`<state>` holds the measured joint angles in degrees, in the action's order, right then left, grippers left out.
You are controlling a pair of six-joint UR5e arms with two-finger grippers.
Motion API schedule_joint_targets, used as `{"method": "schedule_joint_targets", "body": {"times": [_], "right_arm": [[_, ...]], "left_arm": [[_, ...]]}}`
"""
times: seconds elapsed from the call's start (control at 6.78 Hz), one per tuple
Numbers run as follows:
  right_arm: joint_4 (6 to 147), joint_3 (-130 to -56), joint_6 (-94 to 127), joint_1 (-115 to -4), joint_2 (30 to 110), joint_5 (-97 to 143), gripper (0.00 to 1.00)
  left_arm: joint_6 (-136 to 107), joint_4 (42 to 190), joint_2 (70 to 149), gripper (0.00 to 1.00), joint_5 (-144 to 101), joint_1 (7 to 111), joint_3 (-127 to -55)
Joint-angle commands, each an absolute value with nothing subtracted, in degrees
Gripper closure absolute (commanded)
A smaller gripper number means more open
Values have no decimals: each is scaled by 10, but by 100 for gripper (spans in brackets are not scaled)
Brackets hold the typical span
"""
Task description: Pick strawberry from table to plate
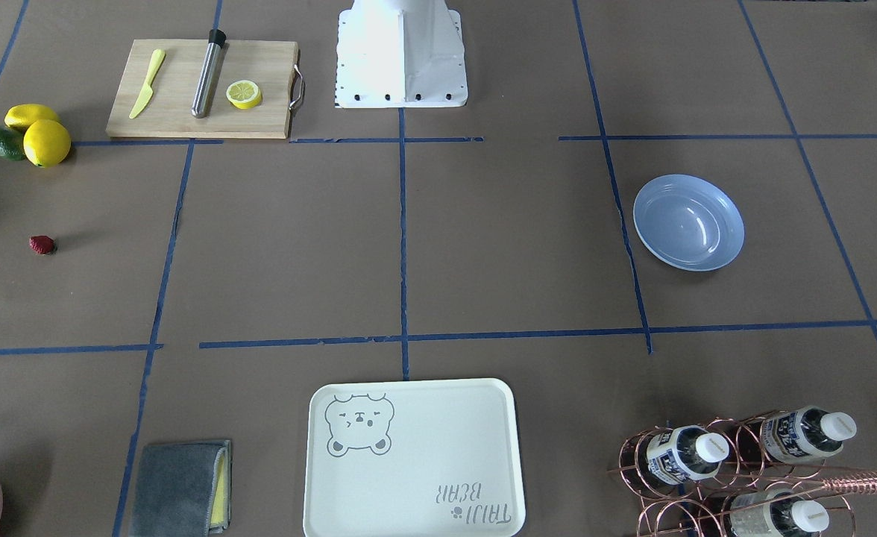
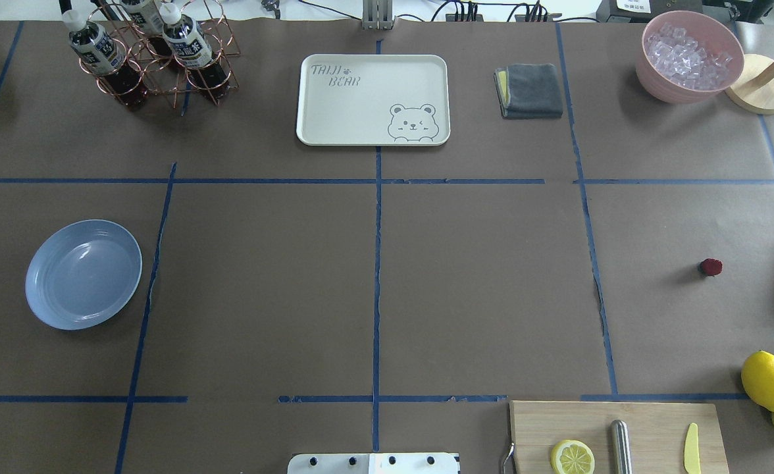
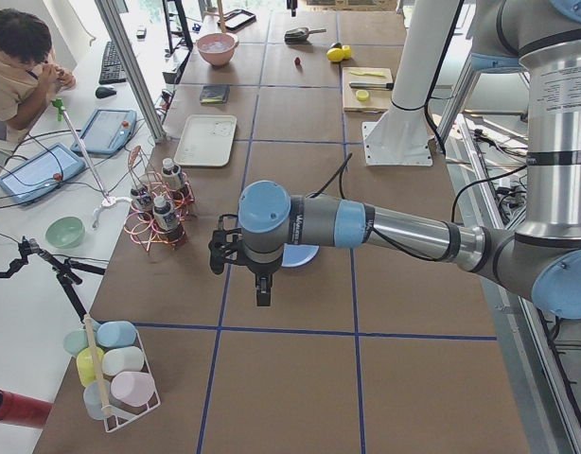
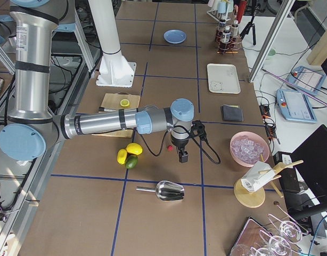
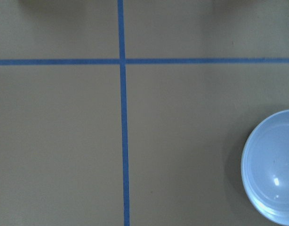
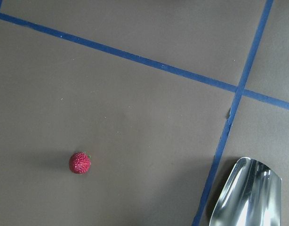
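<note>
The strawberry [image 1: 42, 245] [image 2: 711, 266] [image 6: 79, 163] lies alone on the brown table [image 2: 479, 289], on the robot's right side, clear of the lemons. The light-blue plate [image 1: 688, 221] [image 2: 83, 274] [image 5: 274, 169] sits empty on the robot's left side. My right gripper [image 4: 182, 156] hangs above the table just beside the strawberry [image 4: 169, 148]. My left gripper [image 3: 262, 293] hovers next to the plate [image 3: 305, 257], whose far part the arm hides. Both grippers show only in the side views, so I cannot tell whether they are open or shut.
Two lemons [image 2: 767, 380] and an avocado [image 1: 3, 142] lie near the strawberry. A cutting board [image 1: 200, 89] carries a lemon half, a rod and a knife. A cream tray [image 2: 372, 99], a grey cloth [image 2: 530, 90], a bottle rack [image 2: 150, 56], an ice bowl [image 2: 690, 56] and a metal scoop [image 6: 245, 195] stand around.
</note>
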<state>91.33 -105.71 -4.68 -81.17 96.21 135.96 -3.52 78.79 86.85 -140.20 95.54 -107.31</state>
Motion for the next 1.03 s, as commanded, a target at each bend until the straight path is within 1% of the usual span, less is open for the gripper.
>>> {"method": "schedule_joint_targets", "body": {"times": [0.0, 0.59, 0.89], "right_arm": [[918, -1057, -47, -816, 957, 1387, 0], [915, -1059, -47, -817, 959, 1385, 0], [911, -1057, -47, -817, 961, 1383, 0]], "left_arm": [[1, 773, 839, 0, -1404, 958, -1118], [11, 781, 834, 0, -1404, 950, -1122], [10, 801, 836, 0, -1441, 946, -1099]]}}
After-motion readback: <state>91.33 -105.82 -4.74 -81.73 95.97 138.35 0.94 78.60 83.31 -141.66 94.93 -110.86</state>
